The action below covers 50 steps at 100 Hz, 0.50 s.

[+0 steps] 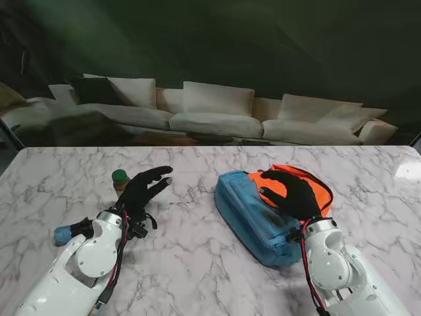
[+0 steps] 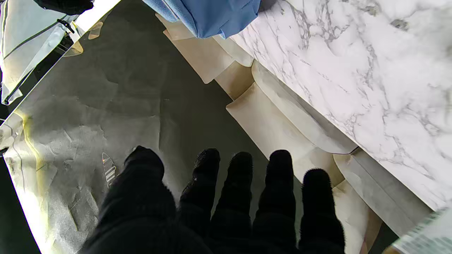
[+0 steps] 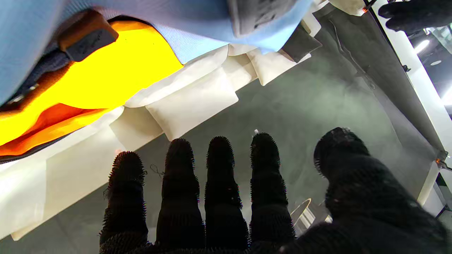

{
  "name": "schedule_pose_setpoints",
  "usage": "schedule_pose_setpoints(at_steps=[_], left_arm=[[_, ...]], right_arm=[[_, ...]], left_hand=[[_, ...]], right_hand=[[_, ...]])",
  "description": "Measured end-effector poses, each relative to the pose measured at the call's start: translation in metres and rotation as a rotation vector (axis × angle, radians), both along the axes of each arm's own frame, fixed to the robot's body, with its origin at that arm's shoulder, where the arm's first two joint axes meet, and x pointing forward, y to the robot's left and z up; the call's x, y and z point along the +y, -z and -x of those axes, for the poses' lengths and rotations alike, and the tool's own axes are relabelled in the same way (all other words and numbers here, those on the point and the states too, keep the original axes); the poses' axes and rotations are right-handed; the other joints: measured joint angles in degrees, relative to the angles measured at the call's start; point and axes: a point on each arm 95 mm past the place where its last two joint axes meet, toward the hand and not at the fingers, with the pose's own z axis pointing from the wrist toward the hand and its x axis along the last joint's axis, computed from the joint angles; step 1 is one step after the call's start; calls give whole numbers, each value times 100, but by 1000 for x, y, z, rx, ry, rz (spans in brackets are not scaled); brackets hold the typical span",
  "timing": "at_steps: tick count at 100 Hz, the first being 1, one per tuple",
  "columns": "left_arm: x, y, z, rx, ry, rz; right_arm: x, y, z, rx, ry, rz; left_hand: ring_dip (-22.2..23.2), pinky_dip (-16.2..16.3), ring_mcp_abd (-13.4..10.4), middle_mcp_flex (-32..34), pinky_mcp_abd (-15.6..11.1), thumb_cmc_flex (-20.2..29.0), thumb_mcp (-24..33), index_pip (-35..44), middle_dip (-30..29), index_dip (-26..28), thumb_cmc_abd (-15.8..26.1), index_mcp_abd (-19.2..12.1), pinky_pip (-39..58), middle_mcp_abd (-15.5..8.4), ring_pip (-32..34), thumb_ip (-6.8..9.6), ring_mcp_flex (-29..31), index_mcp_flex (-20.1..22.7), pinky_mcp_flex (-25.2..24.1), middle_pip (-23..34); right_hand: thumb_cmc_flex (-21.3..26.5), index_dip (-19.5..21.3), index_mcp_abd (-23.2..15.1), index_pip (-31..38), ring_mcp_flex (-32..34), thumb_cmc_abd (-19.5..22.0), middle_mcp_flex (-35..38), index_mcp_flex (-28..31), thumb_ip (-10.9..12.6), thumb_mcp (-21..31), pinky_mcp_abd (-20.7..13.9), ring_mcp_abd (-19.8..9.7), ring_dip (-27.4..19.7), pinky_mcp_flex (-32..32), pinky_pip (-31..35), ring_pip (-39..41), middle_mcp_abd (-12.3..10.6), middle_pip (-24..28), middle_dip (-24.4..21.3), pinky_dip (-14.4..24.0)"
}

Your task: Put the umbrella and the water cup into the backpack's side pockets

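Backpack (image 1: 260, 217) lies flat on the marble surface (image 1: 197, 263), blue side up, orange part on its far side. Our right hand (image 1: 289, 192) hovers spread over the backpack's top, fingers (image 3: 180, 165) apart, gripping nothing. Our left hand (image 1: 141, 187) hovers well left of the backpack, fingers (image 2: 240, 169) open and empty. Just beyond that hand, farther from us, stands a green-capped thing (image 1: 120, 178), probably the water cup. A blue cylinder (image 1: 64, 232) lies left of the backpack, near our left wrist, likely the umbrella. Judgement: backpack is soft and will slide, so pin it. Cup looks rigid and light; grab its body. Take the umbrella mid-length. Pocket openings not visible.
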Motion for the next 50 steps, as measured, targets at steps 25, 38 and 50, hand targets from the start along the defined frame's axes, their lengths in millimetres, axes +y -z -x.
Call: schedule_pose_setpoints(at_steps=[25,38,50], left_arm=[[0,-4,4,-11,-1,-3],[0,-4,5,-12,0,-3],[0,-4,5,-10,0,0]], right_arm=[[1,-3,2,-11,1,1],[2,-7,3,-17,1,3],[7,-14,8,-17,0,31]], left_hand=[[2,0,0,0,0,0,0,0,1,0,0,0,0,0,1,0,0,0,0,0],[2,0,0,0,0,0,0,0,1,0,0,0,1,0,1,0,0,0,0,1],[3,0,0,0,0,0,0,0,1,0,0,0,1,0,1,0,0,0,0,1]], right_hand=[[0,0,0,0,0,0,0,0,0,0,0,0,0,0,9,1,0,0,0,0],[0,0,0,0,-32,0,-6,-4,0,0,0,162,0,0,10,1,0,0,0,-1],[-261,-8,0,-122,-302,-10,-399,-188,9,-66,1,404,24,-154,-71,-133,13,-92,24,-92]])
